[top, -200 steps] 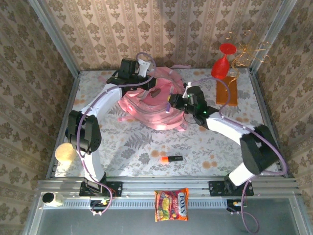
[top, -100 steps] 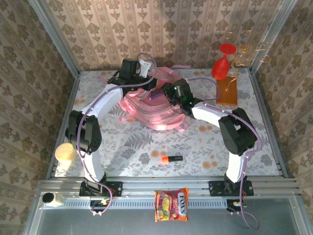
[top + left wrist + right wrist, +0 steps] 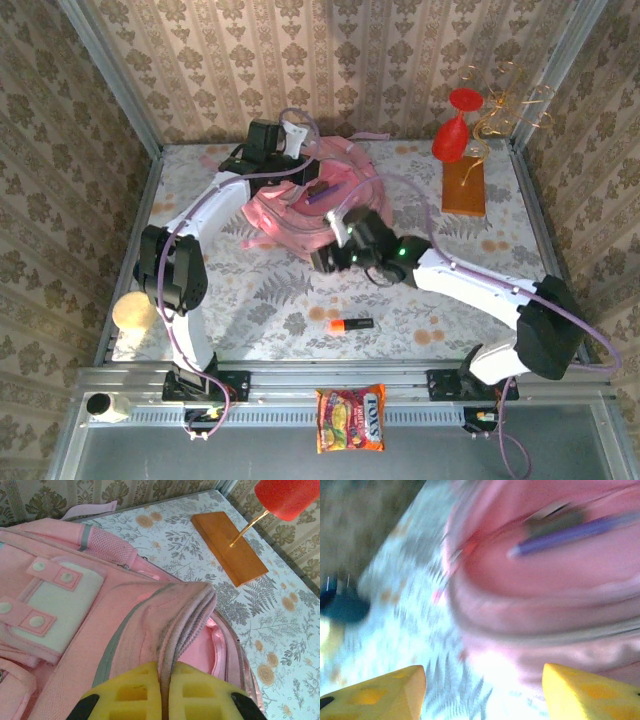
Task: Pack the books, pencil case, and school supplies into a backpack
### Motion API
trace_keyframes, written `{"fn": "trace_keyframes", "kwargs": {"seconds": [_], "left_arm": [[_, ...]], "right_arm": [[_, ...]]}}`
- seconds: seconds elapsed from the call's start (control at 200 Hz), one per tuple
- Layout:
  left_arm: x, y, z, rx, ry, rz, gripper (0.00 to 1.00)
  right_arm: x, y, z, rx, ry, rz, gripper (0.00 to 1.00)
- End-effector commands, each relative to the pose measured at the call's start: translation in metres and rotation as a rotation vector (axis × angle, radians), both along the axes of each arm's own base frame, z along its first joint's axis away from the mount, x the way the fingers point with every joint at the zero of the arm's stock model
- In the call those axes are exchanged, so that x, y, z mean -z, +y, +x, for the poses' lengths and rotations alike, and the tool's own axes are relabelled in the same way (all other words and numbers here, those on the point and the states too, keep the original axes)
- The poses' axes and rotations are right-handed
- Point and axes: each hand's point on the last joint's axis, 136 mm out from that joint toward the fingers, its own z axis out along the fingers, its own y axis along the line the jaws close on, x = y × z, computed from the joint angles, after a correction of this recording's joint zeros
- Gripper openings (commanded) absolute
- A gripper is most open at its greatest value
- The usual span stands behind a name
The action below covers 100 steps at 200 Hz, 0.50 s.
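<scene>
Pink fabric backpack (image 3: 275,215) lies far-centre on the floral-print table (image 3: 260,300), its mouth rim clenched by the left gripper (image 3: 166,692), evidently to hold it open. Purple pen (image 3: 570,532) rests inside. Right gripper (image 3: 482,672) hangs beside the bag, jaws spread and empty. Orange-and-black marker (image 3: 350,324) lies unpacked.

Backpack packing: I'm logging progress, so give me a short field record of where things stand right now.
backpack: pink, lying on the table, main opening facing up
left gripper: shut on the backpack's opening rim, pinching the fabric
right gripper: open, empty, over the table beside the backpack
purple pen: inside the backpack
marker: orange-and-black, lying on the table, not yet packed
</scene>
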Motion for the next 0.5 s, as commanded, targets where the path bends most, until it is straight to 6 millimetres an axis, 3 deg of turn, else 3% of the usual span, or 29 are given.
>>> {"fn": "trace_keyframes", "kwargs": {"seconds": [0.0, 0.29, 0.495], "left_arm": [[-0.045, 0.005, 0.008, -0.007, -0.141, -0.053, 0.0], [-0.043, 0.005, 0.007, -0.003, -0.145, -0.041, 0.0], [-0.041, 0.004, 0.006, -0.001, -0.146, -0.032, 0.0]], "right_arm": [[0.061, -0.027, -0.05, -0.278, 0.008, -0.337, 0.72], [0.108, -0.036, -0.104, -0.566, 0.04, -0.585, 0.77], [0.143, -0.045, -0.108, -0.629, 0.093, -0.728, 0.76]]}}
